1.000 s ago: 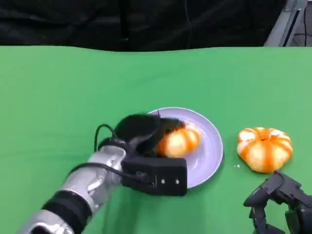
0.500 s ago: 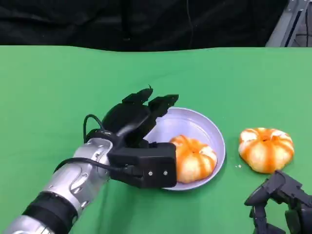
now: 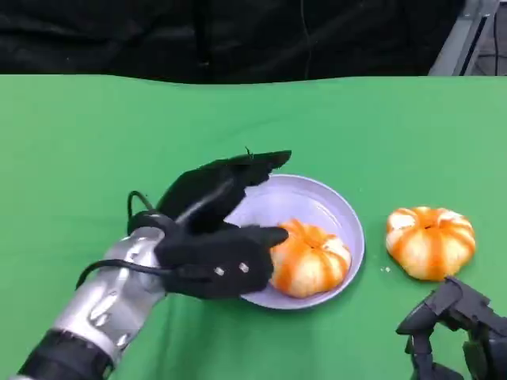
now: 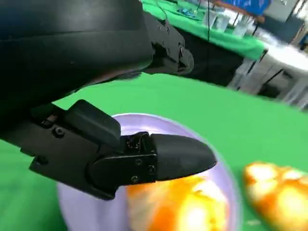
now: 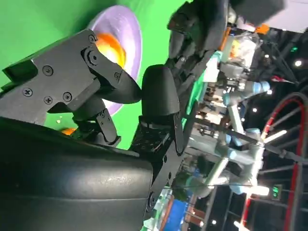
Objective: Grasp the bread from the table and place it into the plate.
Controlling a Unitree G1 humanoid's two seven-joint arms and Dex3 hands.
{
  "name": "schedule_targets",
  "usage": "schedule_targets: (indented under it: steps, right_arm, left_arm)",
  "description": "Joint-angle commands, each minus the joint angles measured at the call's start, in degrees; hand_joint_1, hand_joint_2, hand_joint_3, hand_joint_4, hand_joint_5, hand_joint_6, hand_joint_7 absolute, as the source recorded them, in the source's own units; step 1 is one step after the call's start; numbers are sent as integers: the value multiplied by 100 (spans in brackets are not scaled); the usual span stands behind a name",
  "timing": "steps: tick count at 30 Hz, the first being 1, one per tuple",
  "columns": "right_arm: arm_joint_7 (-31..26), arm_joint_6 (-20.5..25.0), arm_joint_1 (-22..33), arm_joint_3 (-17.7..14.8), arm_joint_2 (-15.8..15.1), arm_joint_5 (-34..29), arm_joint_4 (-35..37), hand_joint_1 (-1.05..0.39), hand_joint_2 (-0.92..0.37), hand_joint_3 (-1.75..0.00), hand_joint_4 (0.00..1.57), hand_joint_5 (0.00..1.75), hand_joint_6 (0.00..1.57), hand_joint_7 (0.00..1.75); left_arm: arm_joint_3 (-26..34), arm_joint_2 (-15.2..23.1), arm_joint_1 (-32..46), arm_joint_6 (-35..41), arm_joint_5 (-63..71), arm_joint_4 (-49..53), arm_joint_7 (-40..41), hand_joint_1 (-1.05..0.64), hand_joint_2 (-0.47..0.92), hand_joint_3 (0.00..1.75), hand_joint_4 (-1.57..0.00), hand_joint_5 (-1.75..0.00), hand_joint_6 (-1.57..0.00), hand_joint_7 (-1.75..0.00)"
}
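Hovering over the near left edge of the plate (image 3: pixel 333 207), the left hand (image 3: pixel 218 237) has its fingers spread and grips nothing. One orange-and-white striped bread (image 3: pixel 310 257) lies in the plate, just beyond the tip of the hand's thumb; I cannot tell whether the thumb touches it. The longer fingers (image 3: pixel 253 165) reach out above the plate's far left rim, apart from the bread. A second bread (image 3: pixel 430 242) of the same kind sits on the green table (image 3: pixel 95 142), past the plate on the side away from the left hand and just ahead of the right hand (image 3: pixel 455 328). So there are two breads and one plate. The right hand hovers over the table's near edge, holding nothing; its fingers look part curled, but I cannot tell for sure how they lie.
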Motion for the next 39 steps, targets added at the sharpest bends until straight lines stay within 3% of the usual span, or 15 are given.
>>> schedule_targets:
  steps: [1, 2, 5, 7, 10, 12, 14, 15, 16, 17, 18, 20, 23, 32, 39]
  right_arm:
    - [24, -179, -62, -24, -94, 119, 126, -7, -51, -123, 84, 175, 73, 151]
    - [27, -193, -66, -28, -93, 120, 138, -7, -51, -123, 84, 175, 73, 151]
    - [12, 100, 64, -4, -5, 112, -78, -9, -53, -122, 84, 175, 74, 152]
    - [11, 87, 51, -10, -18, 103, -65, -9, -53, -121, 84, 175, 74, 151]
    - [30, 103, 54, -12, -47, 112, -79, -11, -53, -121, 84, 175, 74, 152]
    - [55, 235, 118, 5, -41, 137, -190, -11, -53, -121, 84, 175, 74, 152]
    - [58, 147, 69, -7, -65, 147, -112, -11, -53, -121, 84, 175, 74, 152]
    - [59, 58, 15, -16, -83, 154, -28, -11, -53, -122, 84, 175, 74, 152]
    - [60, -7, -23, -22, -94, 159, 33, -11, -52, -122, 84, 175, 74, 152]
    - [62, -49, -46, -27, -99, 163, 73, -11, -52, -123, 84, 175, 74, 152]
    - [64, -64, -53, -29, -99, 166, 88, -11, -52, -123, 84, 175, 74, 152]
    - [61, 0, -33, -43, -97, 149, 45, -11, -51, -123, 84, 175, 74, 152]
    - [55, 133, 9, -60, -91, 120, -52, -11, -52, -122, 84, 175, 74, 152]
    - [122, 94, -40, -78, -128, 207, 15, -11, -52, -121, 84, 175, 74, 151]
    - [96, 72, -82, -130, -138, 166, 76, -12, -51, -122, 84, 175, 75, 151]
  left_arm:
    - [173, 53, 140, 66, -194, -228, -231, -68, 92, 27, -51, -11, -50, -6]
    - [181, 51, 146, 73, -195, -241, -246, -68, 92, 27, -51, -11, -50, -5]
    - [838, 28, 809, 225, -1784, -967, -1164, -18, 92, 22, -81, -25, -76, -15]
    - [1053, 19, 1066, 344, -2358, -1235, -1529, -7, 92, 23, -89, -30, -84, -17]
    - [1366, -4, 1537, 686, -3199, -1747, -1977, 0, 84, 50, -84, -73, -100, -13]
    - [1510, -6, 1818, 1016, -3568, -2136, -2113, -1, 70, 91, -83, -103, -112, -19]
    - [1675, 8, 2091, 1363, -4033, -2504, -2290, -1, 67, 101, -83, -110, -115, -21]
    - [1793, 43, 2300, 1585, -4341, -2760, -2400, 1, 61, 119, -81, -131, -118, -38]
    - [1882, 68, 2449, 1763, -4555, -2954, -2476, 2, 55, 134, -80, -150, -101, -93]
    - [1936, 87, 2536, 1892, -4678, -3086, -2518, 3, 53, 139, -80, -156, -92, -117]
    - [1956, 97, 2562, 1965, -4704, -3150, -2526, 3, 51, 142, -80, -160, -86, -132]
    - [2109, 112, 2827, 2242, -4999, -3447, -2536, 3, 51, 144, -80, -162, -83, -140]
    - [2340, 130, 3221, 2651, -5440, -3885, -2529, 9, 52, 155, -95, -173, -81, -171]
    - [2867, 288, 4403, 3344, -6256, -4924, -2517, 10, 56, 165, -102, -175, -84, -175]
    - [3094, 154, 4925, 3348, -6677, -4887, -2679, 6, 55, 174, -105, -175, -87, -175]
